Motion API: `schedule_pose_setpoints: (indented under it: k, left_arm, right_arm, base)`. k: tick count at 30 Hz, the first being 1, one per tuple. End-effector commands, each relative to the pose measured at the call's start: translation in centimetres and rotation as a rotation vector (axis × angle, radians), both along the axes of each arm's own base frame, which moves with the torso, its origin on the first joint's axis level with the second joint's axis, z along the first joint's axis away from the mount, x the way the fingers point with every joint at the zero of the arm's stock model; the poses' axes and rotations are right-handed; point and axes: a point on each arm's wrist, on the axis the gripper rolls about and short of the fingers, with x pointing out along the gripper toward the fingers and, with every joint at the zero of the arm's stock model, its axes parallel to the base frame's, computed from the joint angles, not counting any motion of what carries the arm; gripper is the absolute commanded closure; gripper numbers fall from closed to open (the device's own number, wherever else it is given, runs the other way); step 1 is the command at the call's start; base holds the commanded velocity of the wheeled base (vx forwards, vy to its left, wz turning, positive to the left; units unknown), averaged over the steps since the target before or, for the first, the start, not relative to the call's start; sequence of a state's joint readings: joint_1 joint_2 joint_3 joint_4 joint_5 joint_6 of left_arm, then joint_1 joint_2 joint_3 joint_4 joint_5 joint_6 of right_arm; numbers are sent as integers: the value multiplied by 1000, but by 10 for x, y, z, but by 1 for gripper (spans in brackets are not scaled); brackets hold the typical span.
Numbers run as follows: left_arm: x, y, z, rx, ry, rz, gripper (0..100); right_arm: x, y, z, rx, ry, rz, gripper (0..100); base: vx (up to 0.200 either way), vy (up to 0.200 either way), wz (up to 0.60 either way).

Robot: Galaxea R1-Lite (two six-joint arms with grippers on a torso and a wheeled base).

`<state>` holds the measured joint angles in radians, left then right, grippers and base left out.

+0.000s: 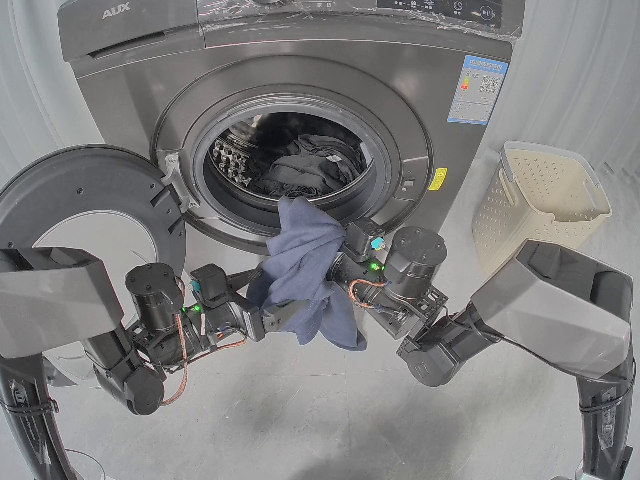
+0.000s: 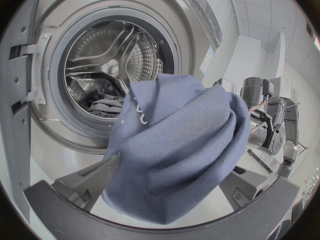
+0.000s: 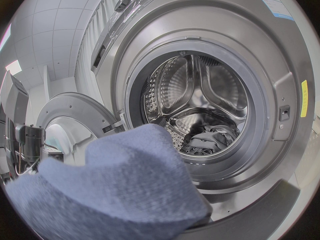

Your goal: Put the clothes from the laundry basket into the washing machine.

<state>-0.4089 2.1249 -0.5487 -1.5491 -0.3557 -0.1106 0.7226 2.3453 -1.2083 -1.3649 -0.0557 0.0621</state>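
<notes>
A blue garment (image 1: 300, 261) hangs in front of the washing machine (image 1: 400, 81), its upper end lying on the lower rim of the open drum. My right gripper (image 1: 335, 266) is buried in the cloth's right side and shut on it. My left gripper (image 1: 283, 315) sits lower, at the garment's left side. Its fingers (image 2: 111, 164) stand apart, and the garment (image 2: 180, 144) bulges between them. Dark clothes (image 1: 303, 165) lie inside the drum (image 3: 200, 94). The blue cloth (image 3: 110, 190) covers the right gripper's fingers in its wrist view.
The round machine door (image 1: 80, 195) is swung open to the left, close by my left arm. A cream laundry basket (image 1: 540, 195) stands on the floor right of the machine. Bare grey floor (image 1: 320, 408) lies below both arms.
</notes>
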Motion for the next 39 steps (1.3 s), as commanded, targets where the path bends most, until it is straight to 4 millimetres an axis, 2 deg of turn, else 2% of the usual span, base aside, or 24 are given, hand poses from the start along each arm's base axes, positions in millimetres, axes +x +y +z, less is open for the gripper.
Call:
schedule_pose_setpoints:
  k: [1,9,16,20,25,32,39]
  left_arm:
    - [-1,10,8,-7,-18,27,0]
    - [6,26,13,-15,-34,76,0]
    - [7,27,13,-15,-32,82,0]
    - [1,21,7,-6,-10,51,0]
    - [-13,3,-2,16,29,-36,0]
    - [-15,-11,-9,21,42,-81,0]
    - [3,-22,-11,-2,11,-71,0]
  right_arm:
    - [1,-4,1,-1,0,-9,100]
    - [-5,-17,-1,-27,22,-13,100]
    - [-8,-23,-1,-39,27,10,100]
    - [-8,-18,3,-25,10,17,100]
    - [-4,-8,13,5,-23,22,100]
    - [-2,-6,15,14,-31,19,100]
    - [-7,-2,17,17,-31,30,100]
  base:
    - [0,0,0]
    - [0,0,0]
    - [0,0,0]
    - [0,0,0]
    - [0,0,0]
    - [0,0,0]
    - [0,0,0]
